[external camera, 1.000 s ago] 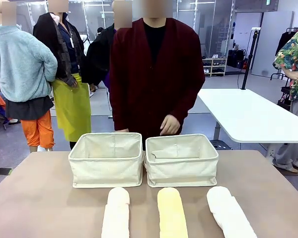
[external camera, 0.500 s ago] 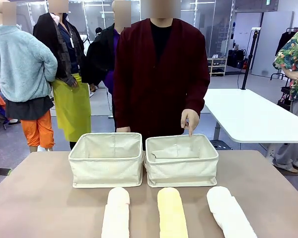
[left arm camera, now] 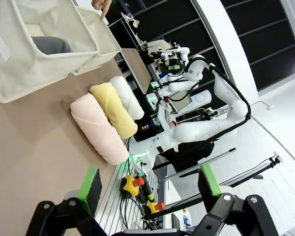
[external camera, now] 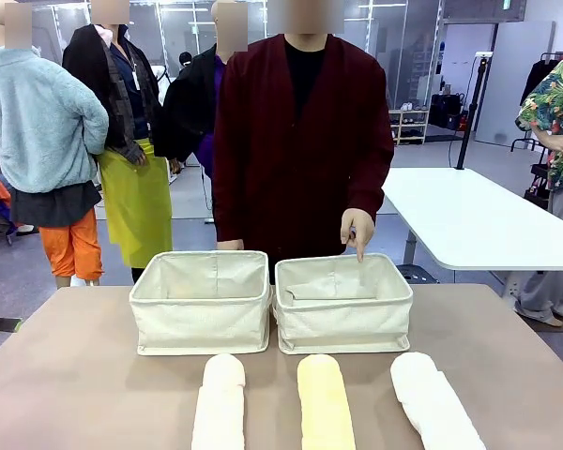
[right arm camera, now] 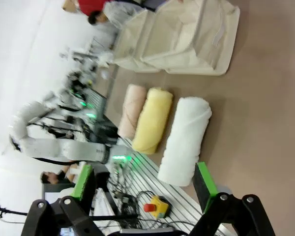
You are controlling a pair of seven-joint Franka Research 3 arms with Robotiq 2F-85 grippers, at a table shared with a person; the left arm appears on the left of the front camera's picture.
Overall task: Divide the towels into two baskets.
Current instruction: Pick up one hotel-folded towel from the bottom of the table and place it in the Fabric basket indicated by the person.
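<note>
You had the left gripper (left arm camera: 150,186) and right gripper (right arm camera: 143,183) both open and empty. On the brown table (external camera: 75,375), 3 terry rolls lay lengthwise toward the 2 cream canvas baskets (external camera: 202,321). The cream-peach roll (external camera: 219,405) was nearest your left arm, the white roll (external camera: 434,401) nearest your right, and the pale yellow roll (external camera: 325,403) lay between.

The left basket (external camera: 200,302) and the right basket (external camera: 343,305) are plain cream canvas — the counter (external camera: 75,375) is tan-brown. There is a peach-cream towel (external camera: 219,403), a pale yellow towel (external camera: 324,403), a white towel (external camera: 433,403) and a dark grey towel (left arm camera: 50,45). The person's cardigan (external camera: 300,159) is dark red — the shirt (external camera: 303,66) beneath black.
</note>
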